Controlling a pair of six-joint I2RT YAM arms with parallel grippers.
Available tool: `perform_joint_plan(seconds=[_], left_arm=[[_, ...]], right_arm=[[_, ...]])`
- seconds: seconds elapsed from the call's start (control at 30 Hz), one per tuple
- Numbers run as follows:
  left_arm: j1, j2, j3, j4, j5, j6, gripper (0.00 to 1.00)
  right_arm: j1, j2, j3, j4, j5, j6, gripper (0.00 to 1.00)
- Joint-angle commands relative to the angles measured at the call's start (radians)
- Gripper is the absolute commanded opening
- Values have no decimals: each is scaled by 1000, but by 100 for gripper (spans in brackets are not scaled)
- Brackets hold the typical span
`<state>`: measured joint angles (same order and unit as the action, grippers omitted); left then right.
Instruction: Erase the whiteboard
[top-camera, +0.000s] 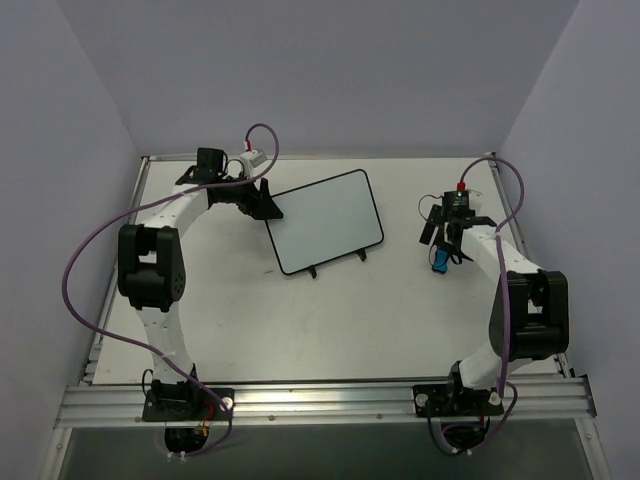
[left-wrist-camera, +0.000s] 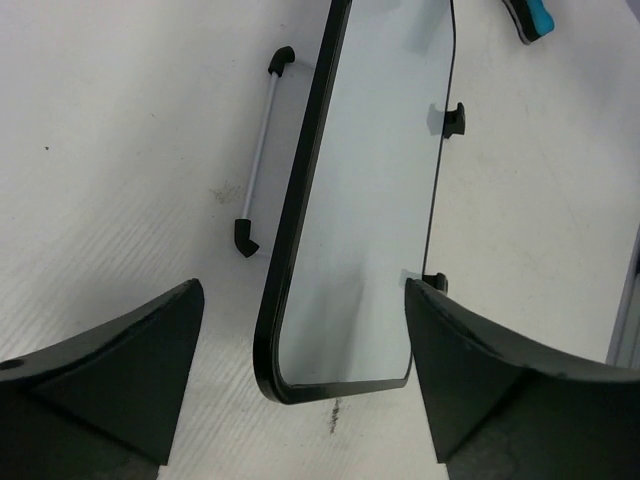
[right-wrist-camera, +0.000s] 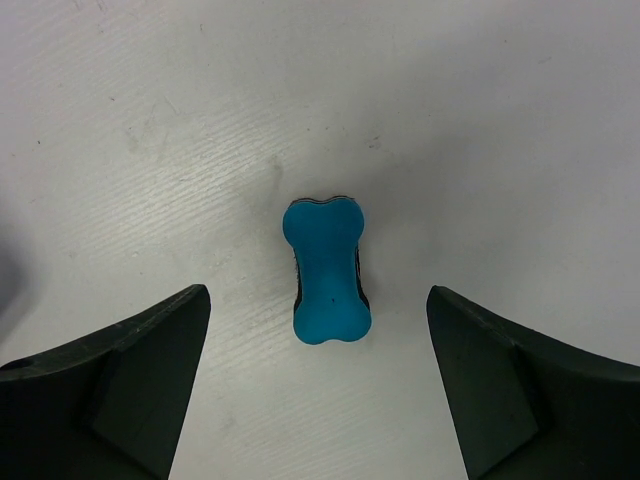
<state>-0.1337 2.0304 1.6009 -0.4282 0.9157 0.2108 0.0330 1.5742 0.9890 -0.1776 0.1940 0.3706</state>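
Observation:
The whiteboard (top-camera: 325, 222) lies on the table at the centre, black-framed, with its two feet on the near edge, and its face shows no writing. In the left wrist view the whiteboard (left-wrist-camera: 365, 200) has its short end between my open fingers. My left gripper (top-camera: 263, 199) (left-wrist-camera: 303, 290) is open and empty at the board's left end. The blue bone-shaped eraser (top-camera: 440, 260) (right-wrist-camera: 328, 270) lies on the table to the right. My right gripper (top-camera: 447, 243) (right-wrist-camera: 318, 290) is open above it, with the jaws wide on either side and not touching it.
A thin grey rod with black ends (left-wrist-camera: 258, 150) lies on the table beside the board's far long edge. The eraser also shows in the left wrist view (left-wrist-camera: 530, 18). Purple-grey walls (top-camera: 320, 70) enclose the table; a metal rail (top-camera: 320, 400) runs along its near edge.

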Motion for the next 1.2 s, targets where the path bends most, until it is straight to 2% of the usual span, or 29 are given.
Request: perform_joint_plan(seconds=[0.0, 0.2, 0.27, 0.33, 0.47, 0.57, 0.67, 0.7, 0.73, 0.83, 0.87, 0.93, 0.97, 1.03, 1.07, 1.17], left_arm=[[6, -56, -5, 49, -15, -4, 94], [6, -90, -12, 39, -37, -5, 94], [3, -128, -7, 29, -79, -16, 94], [-4, -168, -4, 14, -124, -16, 94], [-23, -321, -7, -12, -378, -22, 94], [-21, -406, 11, -43, -477, -57, 94], [-23, -467, 94, -150, -738, -163, 94], [-21, -489, 125, -214, -887, -195, 94], [-23, -518, 128, -242, -946, -235, 94], [-27, -701, 64, -328, -1075, -335, 94], [-32, -849, 21, -317, -1098, -385, 94], [-35, -1014, -132, -284, -1168, -424, 94], [-37, -1159, -175, -271, -1201, -433, 94], [-37, -1275, -279, -277, -1297, -439, 94], [-37, -1355, -310, -285, -1322, -432, 94], [-35, -1453, -410, -308, -1351, -436, 94]], right_arm=[[-4, -43, -7, -30, 10, -7, 86], [-2, -66, -7, -34, 2, -15, 87], [-2, -78, -7, -37, 2, -21, 97], [1, -106, -13, -31, 2, -22, 100], [7, -161, -16, -29, 1, -32, 100], [22, -218, -10, -36, 2, -42, 100], [77, -287, 11, -65, 48, -48, 100], [105, -331, 17, -89, 73, -53, 100], [172, -353, 39, -108, 109, -50, 100], [263, -454, 80, -177, 220, -44, 100], [318, -508, 106, -204, 261, -42, 100], [366, -561, 131, -230, 300, -38, 100], [402, -589, 149, -252, 315, -42, 100], [416, -643, 169, -275, 315, -58, 100], [416, -675, 183, -293, 306, -94, 100], [418, -721, 198, -339, 300, -163, 100]])
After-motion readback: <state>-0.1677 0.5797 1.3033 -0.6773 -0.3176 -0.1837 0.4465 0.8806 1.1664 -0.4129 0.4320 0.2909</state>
